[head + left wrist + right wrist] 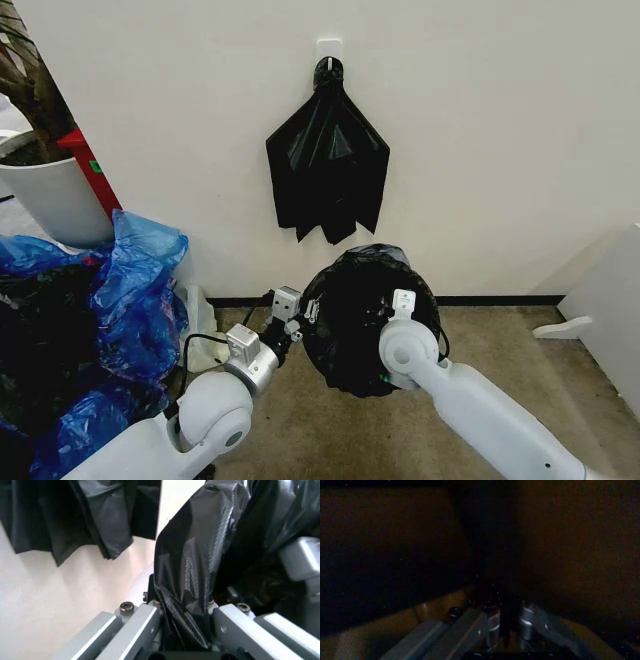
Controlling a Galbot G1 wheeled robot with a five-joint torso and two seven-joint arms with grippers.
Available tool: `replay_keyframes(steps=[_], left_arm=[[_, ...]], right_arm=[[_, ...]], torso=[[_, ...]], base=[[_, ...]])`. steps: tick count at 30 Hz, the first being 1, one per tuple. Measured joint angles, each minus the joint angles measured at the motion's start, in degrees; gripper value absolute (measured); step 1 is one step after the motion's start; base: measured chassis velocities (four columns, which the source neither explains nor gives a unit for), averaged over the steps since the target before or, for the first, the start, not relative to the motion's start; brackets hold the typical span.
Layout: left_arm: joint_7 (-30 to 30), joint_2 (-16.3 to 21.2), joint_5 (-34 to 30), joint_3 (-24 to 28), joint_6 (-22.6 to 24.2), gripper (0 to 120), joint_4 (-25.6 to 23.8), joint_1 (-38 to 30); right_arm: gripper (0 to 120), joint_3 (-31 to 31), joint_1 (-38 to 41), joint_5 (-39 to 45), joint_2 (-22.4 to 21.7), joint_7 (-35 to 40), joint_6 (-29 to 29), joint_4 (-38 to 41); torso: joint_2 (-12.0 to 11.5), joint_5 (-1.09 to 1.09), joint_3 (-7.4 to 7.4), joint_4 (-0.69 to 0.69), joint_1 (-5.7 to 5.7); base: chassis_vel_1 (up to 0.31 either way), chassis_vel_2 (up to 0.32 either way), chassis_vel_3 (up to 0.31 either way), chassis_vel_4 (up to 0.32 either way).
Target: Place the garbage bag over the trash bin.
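Note:
The garbage bag, glossy black, is spread into a round open mouth on the floor by the wall. It covers the trash bin, which is hidden under the plastic. My left gripper is at the bag's left edge; in the left wrist view this gripper is shut on a crinkled fold of the bag. My right arm reaches into the bag's open mouth. In the dark right wrist view the right gripper is shut on a thin strip of black film.
A bundle of black bags hangs from a wall hook above. Blue translucent bags pile up at the left, behind them a white planter. A white furniture piece stands at the right. Carpeted floor lies in front.

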Motion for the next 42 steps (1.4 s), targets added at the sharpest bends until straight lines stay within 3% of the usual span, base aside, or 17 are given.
replay_keyframes(steps=[11, 24, 42], left_arm=[[1.92, 0.02, -0.69, 0.8, -0.25, 1, -0.5, -0.05], [-2.93, -1.83, -4.82, 1.31, 1.25, 1, 3.66, -2.19], [-0.81, -0.15, -4.81, 2.04, 2.13, 1, 0.25, 0.07]], right_arm=[[0, 1.71, -2.01, -0.67, -0.62, -0.39, 0.18, 0.69], [0, -0.8, -2.76, 1.11, -2.6, 0.38, 0.38, 10.13], [0, -0.74, 0.47, -1.43, 1.01, -1.25, 0.2, 2.56]], torso=[[0.0, 0.01, 0.0, 0.0, 0.0], [0.0, 0.0, 0.0, 0.0, 0.0], [0.0, 0.0, 0.0, 0.01, 0.0]], base=[[0.0, 0.0, 0.0, 0.0], [0.0, 0.0, 0.0, 0.0], [0.0, 0.0, 0.0, 0.0]])
